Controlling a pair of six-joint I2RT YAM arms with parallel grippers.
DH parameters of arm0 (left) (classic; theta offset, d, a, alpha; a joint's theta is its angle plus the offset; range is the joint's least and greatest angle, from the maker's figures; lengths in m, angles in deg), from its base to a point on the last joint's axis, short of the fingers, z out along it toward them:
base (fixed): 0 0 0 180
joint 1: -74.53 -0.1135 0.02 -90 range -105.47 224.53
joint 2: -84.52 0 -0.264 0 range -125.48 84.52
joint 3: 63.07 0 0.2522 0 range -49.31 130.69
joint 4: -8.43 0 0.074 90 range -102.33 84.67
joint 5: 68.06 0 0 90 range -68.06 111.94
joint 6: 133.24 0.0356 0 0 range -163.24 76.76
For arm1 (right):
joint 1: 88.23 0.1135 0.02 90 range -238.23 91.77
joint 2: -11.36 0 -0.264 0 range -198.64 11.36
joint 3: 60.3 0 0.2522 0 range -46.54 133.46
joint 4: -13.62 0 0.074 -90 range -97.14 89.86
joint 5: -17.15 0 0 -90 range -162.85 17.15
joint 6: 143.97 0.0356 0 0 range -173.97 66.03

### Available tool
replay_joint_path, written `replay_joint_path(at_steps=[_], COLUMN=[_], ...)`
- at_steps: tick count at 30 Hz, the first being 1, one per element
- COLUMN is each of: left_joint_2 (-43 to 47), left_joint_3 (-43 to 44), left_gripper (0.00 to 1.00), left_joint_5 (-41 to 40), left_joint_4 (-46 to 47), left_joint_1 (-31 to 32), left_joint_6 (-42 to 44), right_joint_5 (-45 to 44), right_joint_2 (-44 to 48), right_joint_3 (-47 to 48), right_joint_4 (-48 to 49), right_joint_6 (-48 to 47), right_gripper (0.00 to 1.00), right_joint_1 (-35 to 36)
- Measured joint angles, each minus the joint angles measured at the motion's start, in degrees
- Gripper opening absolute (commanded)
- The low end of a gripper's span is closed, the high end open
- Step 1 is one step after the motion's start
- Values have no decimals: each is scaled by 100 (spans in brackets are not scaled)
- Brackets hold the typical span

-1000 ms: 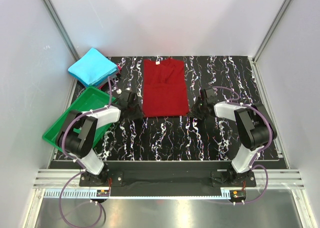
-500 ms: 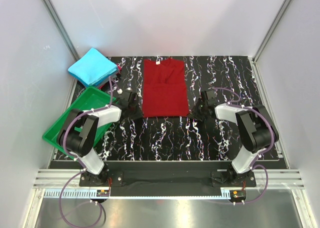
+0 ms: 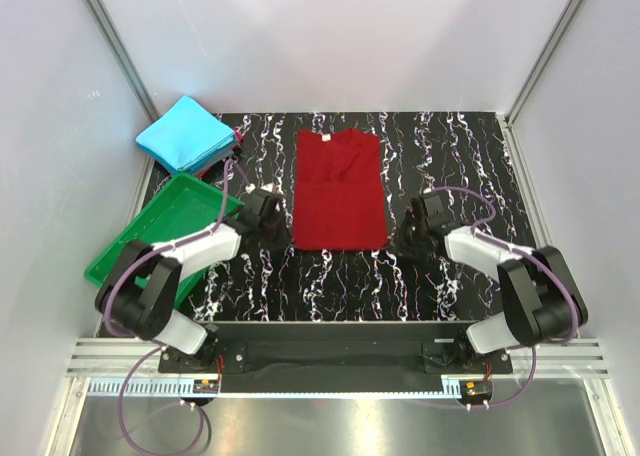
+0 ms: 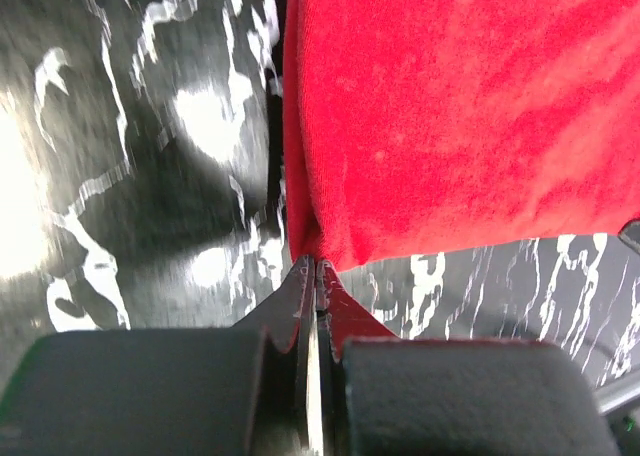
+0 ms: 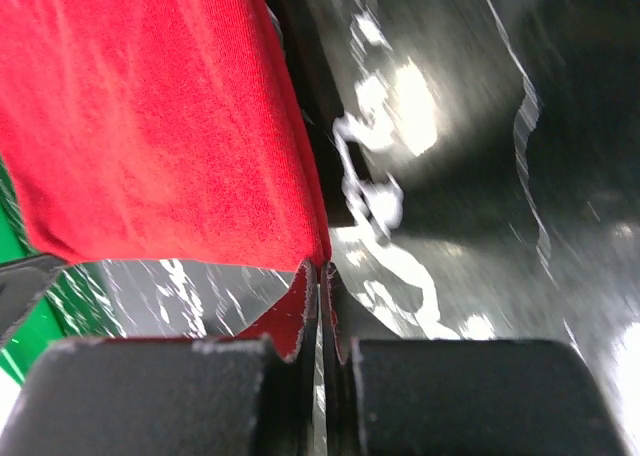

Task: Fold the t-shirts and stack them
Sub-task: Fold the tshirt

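the dark red t-shirt (image 3: 340, 191) lies flat in the middle of the black marbled table (image 3: 450, 156), folded into a long strip with its collar at the far end and its hem toward the arms. the left gripper (image 4: 316, 276) is clenched on the near left corner of that hem, with a sliver of red cloth pinched between its closed jaws. the right gripper (image 5: 322, 276) grasps the near right corner the same way, cloth caught between its pressed jaws. the bright cyan-blue t-shirt (image 3: 187, 134) sits folded at the far left corner of the table, just beyond the green tray (image 3: 160, 226), well apart from the red one.
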Motion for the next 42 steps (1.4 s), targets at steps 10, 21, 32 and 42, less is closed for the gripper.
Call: replay_joint_path(at_steps=[10,21,32,42], left_joint_2=[1213,2188,1045,-614], left_joint_3=[-509,-533,914,3436], left_gripper=[0,0,0,0], left_joint_5=[-59,-203,-313,-7], left_joint_4=[-446,-1108,-1532,-1788], left_joint_1=[575,968,505,-363], left_joint_6=[-55,-203,177,800], right_joint_5=[-181,-444,-1244,-1110], right_joint_2=[1845,3112,2149,160], right_joint_3=[-577,-649,411,2708], right_joint_4=[-1016,-1956,-2116,-1843], right_joint_6=[33,354,-234,-1390], right_gripper=[0,0,0,0], right_joint_1=[164,695,673,-166])
